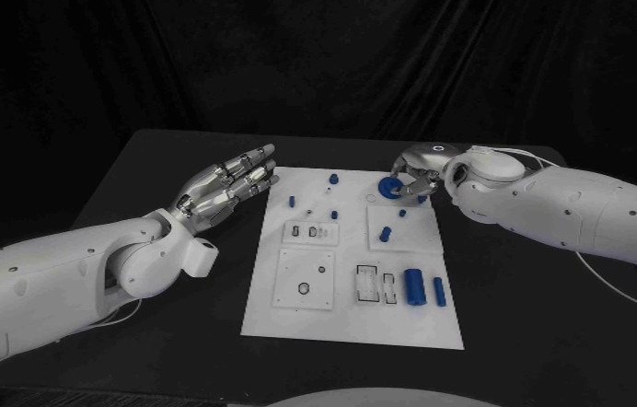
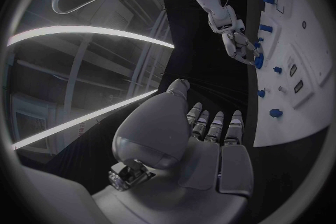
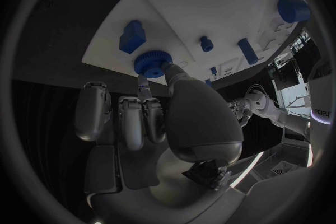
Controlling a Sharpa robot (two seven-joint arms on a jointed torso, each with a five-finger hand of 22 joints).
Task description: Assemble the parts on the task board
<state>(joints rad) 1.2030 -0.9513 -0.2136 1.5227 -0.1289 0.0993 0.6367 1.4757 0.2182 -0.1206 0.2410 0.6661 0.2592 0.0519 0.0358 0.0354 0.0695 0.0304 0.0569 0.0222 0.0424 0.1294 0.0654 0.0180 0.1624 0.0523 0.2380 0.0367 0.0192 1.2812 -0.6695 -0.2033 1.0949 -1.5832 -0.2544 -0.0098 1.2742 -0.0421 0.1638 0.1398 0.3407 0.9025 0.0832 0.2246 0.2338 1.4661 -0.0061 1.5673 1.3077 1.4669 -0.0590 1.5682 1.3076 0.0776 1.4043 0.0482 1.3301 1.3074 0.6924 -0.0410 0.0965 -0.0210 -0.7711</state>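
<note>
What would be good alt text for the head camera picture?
The robot's right hand pinches a round blue part above the far edge of the white task board on a black table. Its left hand hovers open beside the board, holding nothing. More small blue parts lie on the board.

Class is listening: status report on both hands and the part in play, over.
Left hand open, beside the task board. Right hand pinching a blue toothed wheel above the board's far edge. Nothing in the way.

The left hand reaches forward with fingers straight and apart, holding nothing. The right hand pinches something between thumb and fingertip, other fingers curled.
</note>
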